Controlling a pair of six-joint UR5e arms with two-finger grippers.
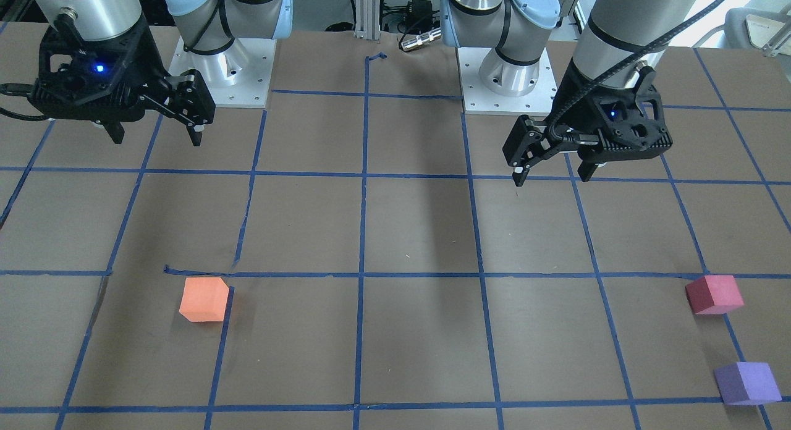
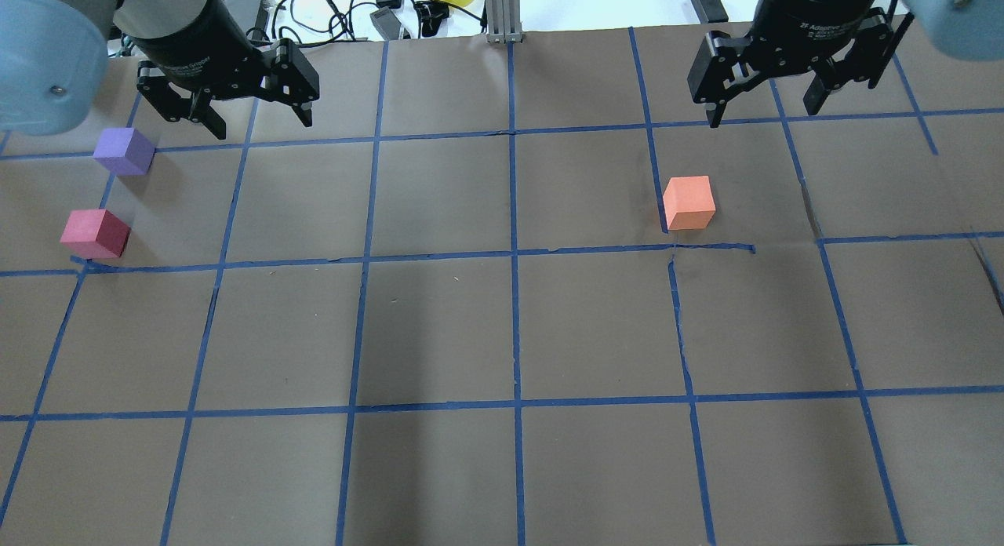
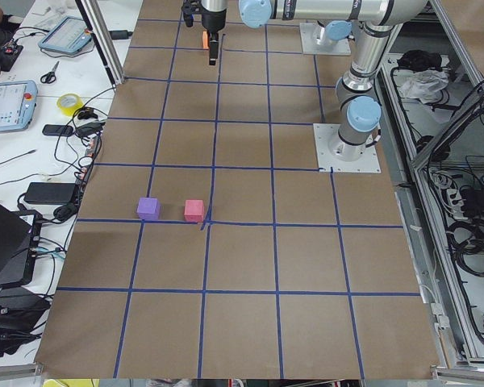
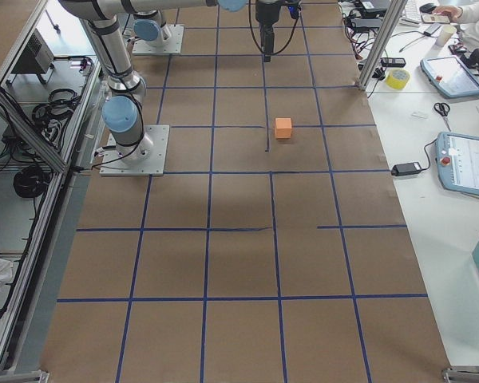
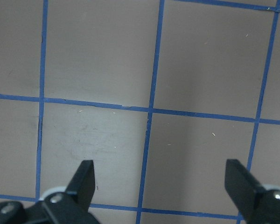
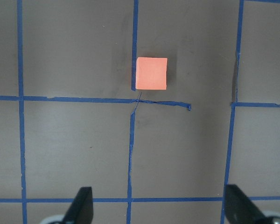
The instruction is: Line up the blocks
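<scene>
both jaws gape, empty. right gripper [image 2: 765, 111] hangs near the orange block [image 2: 689, 203]; left gripper [image 2: 261, 122], purple block [image 2: 124, 151] and red-pink block [image 2: 96, 234] all sit well apart from it. likely light, squashy foam (hardly slippery): pinch opposite flat faces gently.

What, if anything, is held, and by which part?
Nothing. Left gripper and right gripper are open and empty; the orange block, red-pink block and purple block lie free.
</scene>
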